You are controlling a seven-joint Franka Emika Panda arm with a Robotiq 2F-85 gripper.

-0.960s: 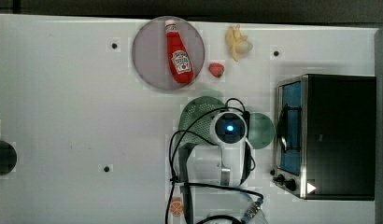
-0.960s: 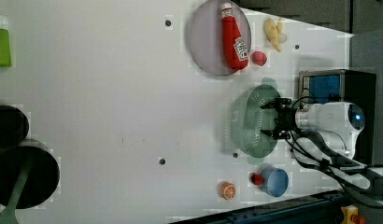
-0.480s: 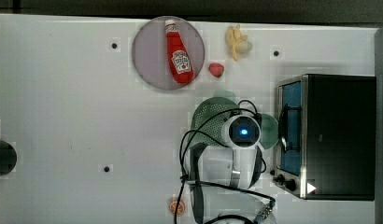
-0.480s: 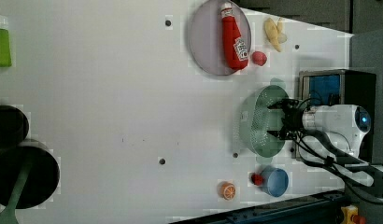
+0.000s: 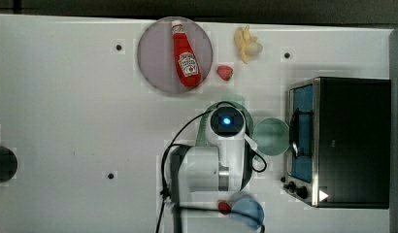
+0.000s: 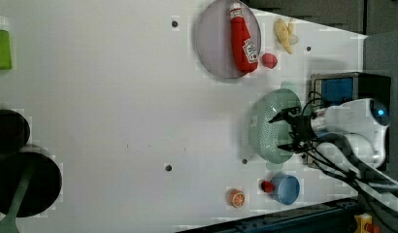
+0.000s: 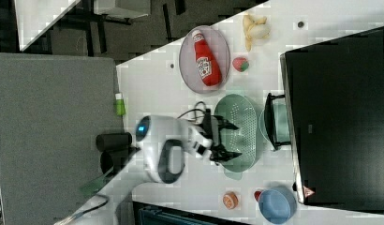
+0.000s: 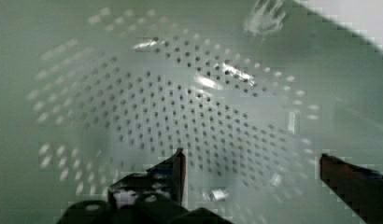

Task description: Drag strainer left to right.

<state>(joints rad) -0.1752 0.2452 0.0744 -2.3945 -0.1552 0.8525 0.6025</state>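
On the white table (image 6: 114, 121), just beside the dark toaster oven (image 5: 352, 141), sits the strainer (image 6: 272, 127), pale green and dotted with holes. The claw (image 6: 283, 131) hangs over its bowl, fingers spread wide, gripping nothing. My call: the drag looks about finished, so the clean move is to lift straight up without snagging the rim, and mind the green mug (image 5: 271, 136) close by. Labels? The ketchup bottle (image 5: 185, 56) on the grey plate (image 5: 156, 53) carries a white badge, its writing too small to read.

Bright, even light; blocky pictures; glare and blur at the wrist.
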